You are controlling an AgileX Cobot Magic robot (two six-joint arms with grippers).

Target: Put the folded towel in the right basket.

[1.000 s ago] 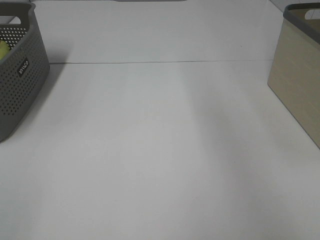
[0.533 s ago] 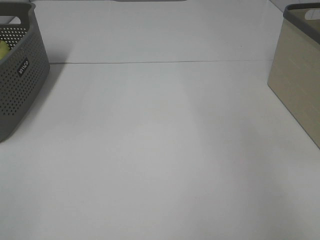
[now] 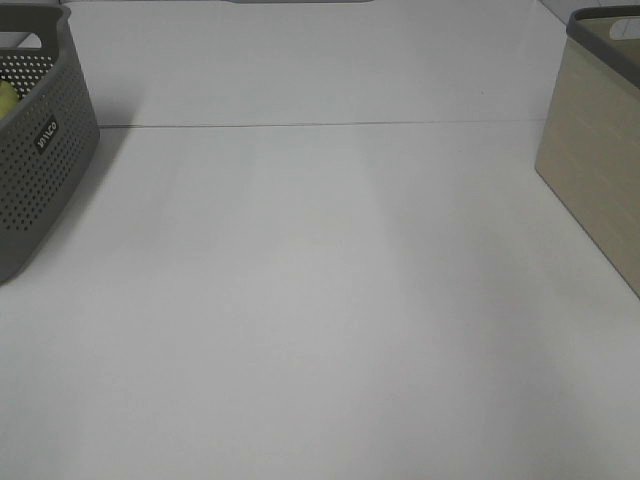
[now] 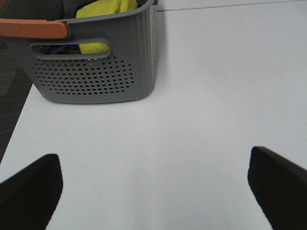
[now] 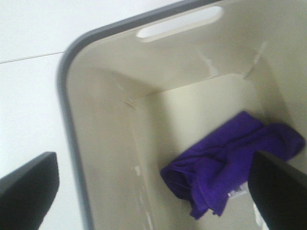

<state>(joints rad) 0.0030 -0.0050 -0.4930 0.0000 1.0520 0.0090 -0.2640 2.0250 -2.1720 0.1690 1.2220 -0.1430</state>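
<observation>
The right gripper (image 5: 153, 191) hangs over the beige basket (image 5: 100, 143) and looks down into it. Its two dark fingers (image 5: 29, 187) are far apart, and nothing is between them. The left gripper (image 4: 153, 187) hangs over the white table (image 4: 201, 96), near the gray basket (image 4: 96, 81). Its fingers (image 4: 31, 187) are wide apart too and hold nothing. From the high camera, no arm can be seen.

The beige basket has a gray rim and a long hole for a handle. It stands at the right edge of the table (image 3: 320, 300). The purple towel (image 5: 225, 163) lies on the bottom of this basket. It is a bit crumpled. It sits below the right gripper, between the two fingers in that view, and it does not touch them.

The gray basket (image 3: 35, 160) has many small holes and stands at the left edge of the table. Inside it is a yellow cloth (image 4: 105, 9). Something blue (image 4: 62, 48) shows through the handle hole, but I cannot tell what it is.
</observation>
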